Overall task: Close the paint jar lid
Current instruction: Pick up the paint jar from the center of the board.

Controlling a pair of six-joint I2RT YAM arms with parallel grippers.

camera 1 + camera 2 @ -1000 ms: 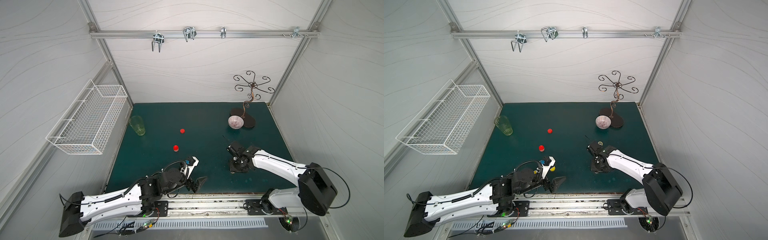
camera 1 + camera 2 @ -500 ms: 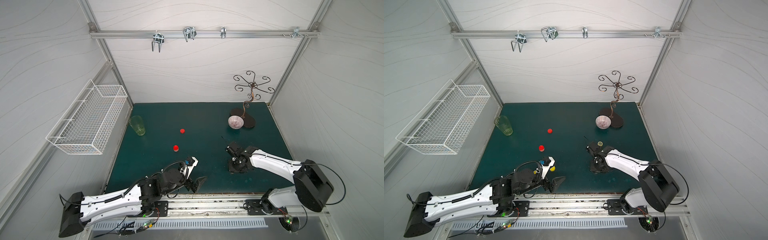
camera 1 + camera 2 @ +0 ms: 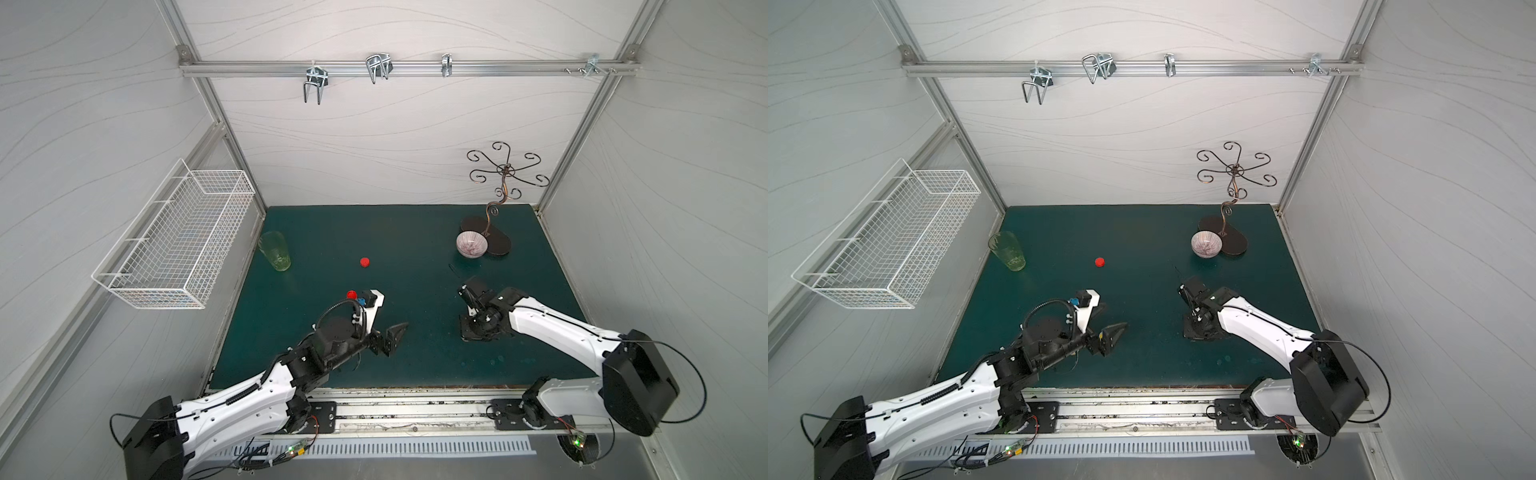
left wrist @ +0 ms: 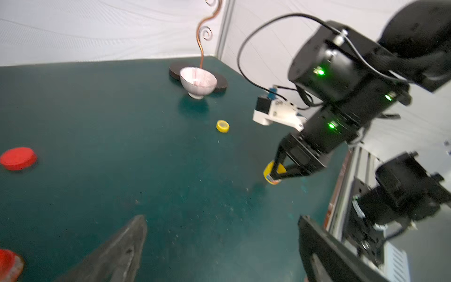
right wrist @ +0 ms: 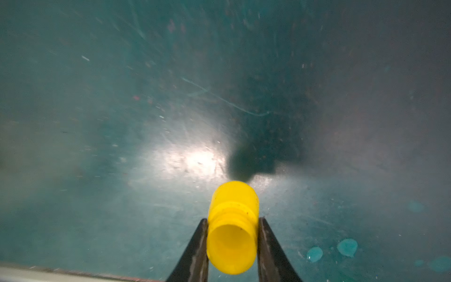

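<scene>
Green desk (image 3: 415,232) holds the loose yellow lid (image 4: 222,126), apart from the open yellow jar (image 5: 233,210) pinched by the right claw (image 5: 233,219) near the front edge, while the left claw (image 4: 220,219) hangs spread.

Closing the right fingers (image 5: 195,254) in from a looser gap, pinching the neck of the yellow paint jar (image 5: 231,227) between them. Advancing the spread left fingers (image 3: 397,331) across the worktop (image 3: 415,257), drawing level with the red jar (image 3: 351,294) beside them.
</scene>
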